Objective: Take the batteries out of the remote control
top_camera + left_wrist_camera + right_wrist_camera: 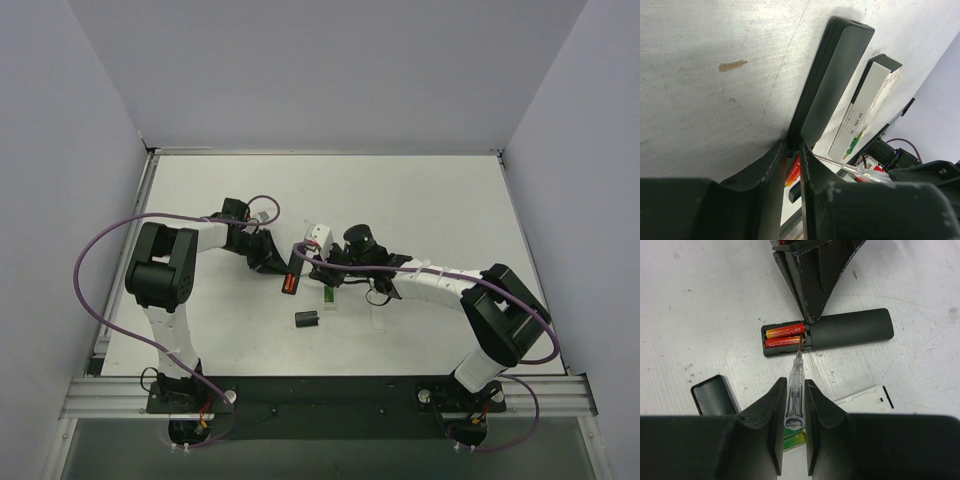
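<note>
One slim black plastic remote lies held down by the left hand on the scratched tabletop. Two red cylindrical batteries sit in its open bay. The right hand clamps one clear-handled screwdriver, tip against them. Prying hard could fling a battery or skid the remote loose.

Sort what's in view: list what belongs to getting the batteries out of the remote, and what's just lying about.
In the job: black remote, held down by the left fingers; two red batteries in its open bay; clear screwdriver in the right fingers, tip at a battery.
Lying about: loose black cover; white remote.
</note>
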Robot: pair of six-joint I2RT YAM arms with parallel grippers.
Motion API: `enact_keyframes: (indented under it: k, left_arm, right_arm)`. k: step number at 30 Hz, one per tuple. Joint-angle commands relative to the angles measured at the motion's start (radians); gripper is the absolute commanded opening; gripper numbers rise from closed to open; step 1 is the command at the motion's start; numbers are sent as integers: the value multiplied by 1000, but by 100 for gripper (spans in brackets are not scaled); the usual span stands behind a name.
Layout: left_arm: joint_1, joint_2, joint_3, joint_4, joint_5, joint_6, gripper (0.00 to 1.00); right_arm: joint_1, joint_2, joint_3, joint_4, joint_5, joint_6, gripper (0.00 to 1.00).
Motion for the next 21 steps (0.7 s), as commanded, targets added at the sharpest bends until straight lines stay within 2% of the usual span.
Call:
enact_keyframes:
  k: [1,9,21]
  left_arm:
    - [-68,47,-33,-33,-76,25,26]
    - [-68,44,-36,-32,-79,22,26]
    - [-71,39,-43,-30,-85,16,26]
  right_arm:
    - [74,25,25,-6,-116,-17,0]
    - [95,14,51,-70,-88,-60,0]
    - [103,-7,25,-61,-73,-68,0]
